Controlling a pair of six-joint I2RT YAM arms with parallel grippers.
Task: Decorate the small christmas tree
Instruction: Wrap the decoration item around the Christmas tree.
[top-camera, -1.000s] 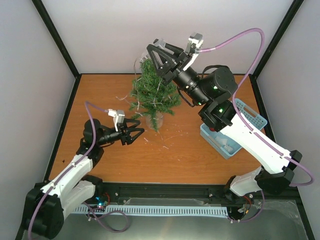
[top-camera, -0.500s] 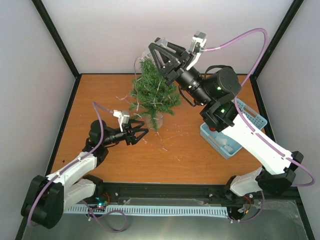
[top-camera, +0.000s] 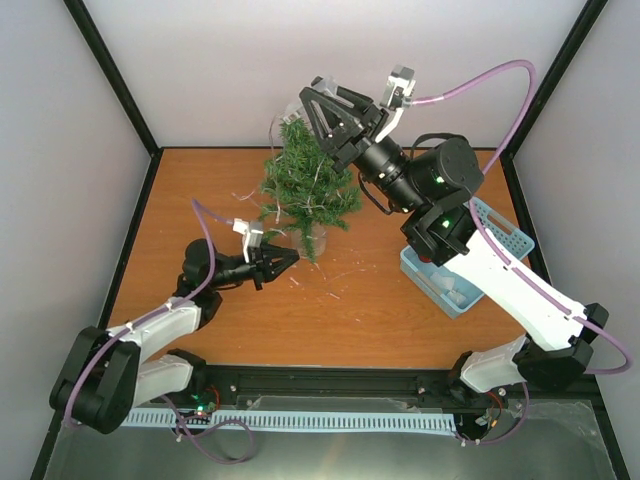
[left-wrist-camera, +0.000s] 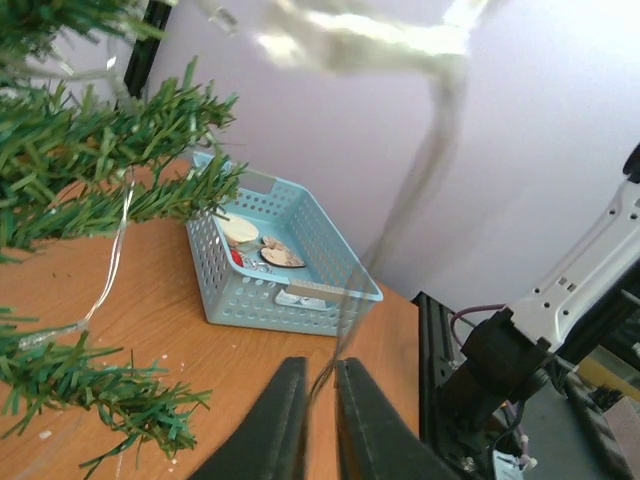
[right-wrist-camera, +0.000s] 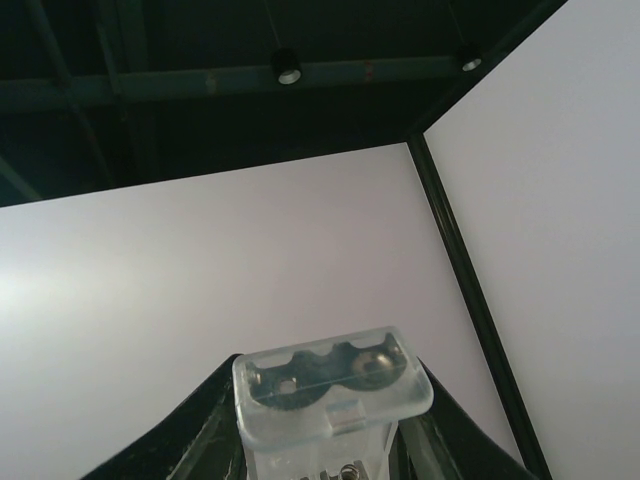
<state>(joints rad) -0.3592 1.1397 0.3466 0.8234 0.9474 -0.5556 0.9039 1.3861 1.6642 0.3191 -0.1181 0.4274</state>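
At the back of the worktop (top-camera: 340, 320): small christmas tree (top-camera: 305, 185), standing up.
Right pincer (right-wrist-camera: 326, 430): squeezes clear battery box (right-wrist-camera: 330, 385) high above the tree, so the wire (left-wrist-camera: 437, 150) hangs.
Left pincer (left-wrist-camera: 320, 400): nearly closed, pinching the wire beside the tree, probably to lead it round.

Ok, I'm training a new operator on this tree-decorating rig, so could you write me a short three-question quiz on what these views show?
1. True or false: the blue basket sits on the left arm's side of the small christmas tree.
2. What do the fingers of the right gripper hold, raised above the tree?
A. a red ball
B. a clear battery case
C. nothing
3. In a few words: what runs between the fingers of the left gripper?

Key
1. False: it is on the right arm's side.
2. B
3. A thin wire, leading up from the nearly closed fingers.
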